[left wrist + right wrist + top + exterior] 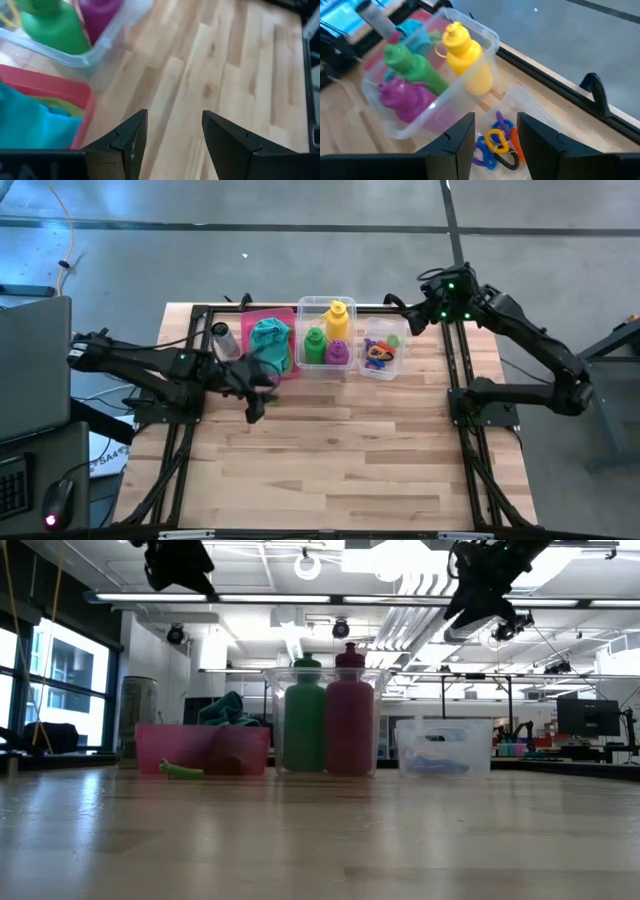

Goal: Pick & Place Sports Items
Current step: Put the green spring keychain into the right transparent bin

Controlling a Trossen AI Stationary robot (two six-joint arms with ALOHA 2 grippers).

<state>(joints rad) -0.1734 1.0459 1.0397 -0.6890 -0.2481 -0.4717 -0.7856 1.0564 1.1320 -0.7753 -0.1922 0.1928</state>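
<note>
Right pincer point(495, 137) hangs above the small clear bin point(398, 332), jaws narrowly apart, empty. Rings point(496, 142) lie in that bin, directly below and slightly ahead of the fingertips, heaped with no clear long axis. Right arm is nearer; a straight descent looks called for. Left pincer point(172, 135), part open, empty, hovers over bare surface point(225, 60) beside the pink bin point(50, 87).

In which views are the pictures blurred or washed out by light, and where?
Low view: bright ceiling lights glare behind the bins, and the green bottle and purple bottle look dark against them. Left wrist view: the pink bin is soft and blurred. High view: even light.
</note>
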